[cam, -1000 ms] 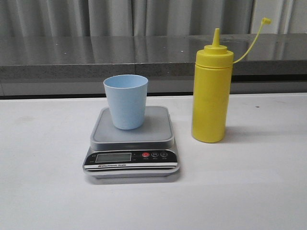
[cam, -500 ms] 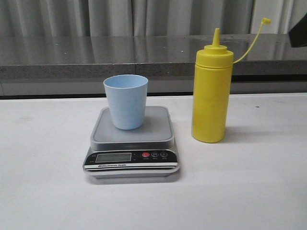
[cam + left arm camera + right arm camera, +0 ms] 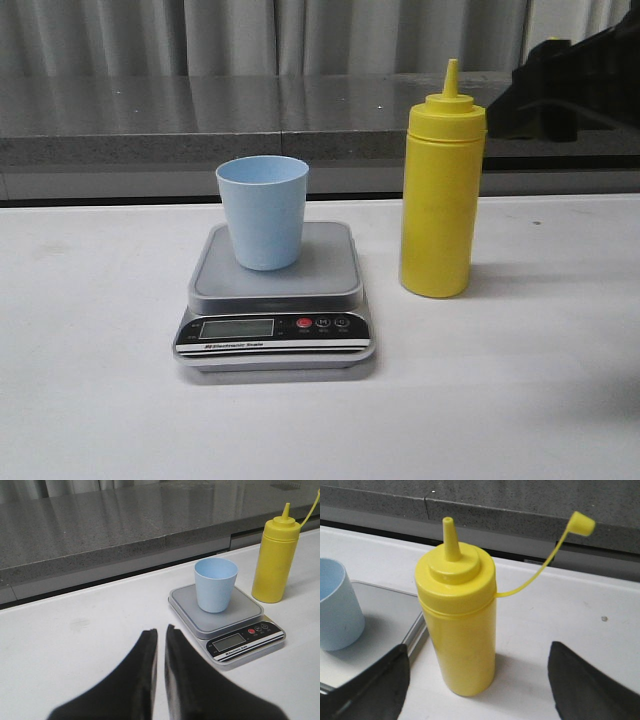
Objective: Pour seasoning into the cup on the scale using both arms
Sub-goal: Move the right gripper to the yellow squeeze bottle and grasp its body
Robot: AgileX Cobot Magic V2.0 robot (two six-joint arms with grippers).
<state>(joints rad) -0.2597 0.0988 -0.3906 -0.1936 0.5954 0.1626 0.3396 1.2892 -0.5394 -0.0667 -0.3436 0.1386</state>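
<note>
The yellow seasoning bottle (image 3: 441, 190) stands upright on the white table, just right of the scale (image 3: 275, 335). The pale blue cup (image 3: 262, 210) stands upright on the scale's grey platform. My right arm (image 3: 580, 85) shows as a black bulk at the upper right, covering the bottle's tether and cap. In the right wrist view my right gripper (image 3: 479, 650) is open wide, a finger on each side of the bottle (image 3: 460, 625), not touching it. The uncapped nozzle points up, and the cap (image 3: 582, 524) hangs off on its tether. My left gripper (image 3: 161, 630) is shut on nothing, over the table short of the scale (image 3: 235, 630).
A grey stone ledge (image 3: 200, 120) runs along the back of the table, with curtains behind it. White tabletop (image 3: 560, 380) lies in front of and to the right of the bottle.
My right arm has come in from the right edge of the front view toward the bottle and now hides its tether and cap. Cup, scale and bottle have not moved.
</note>
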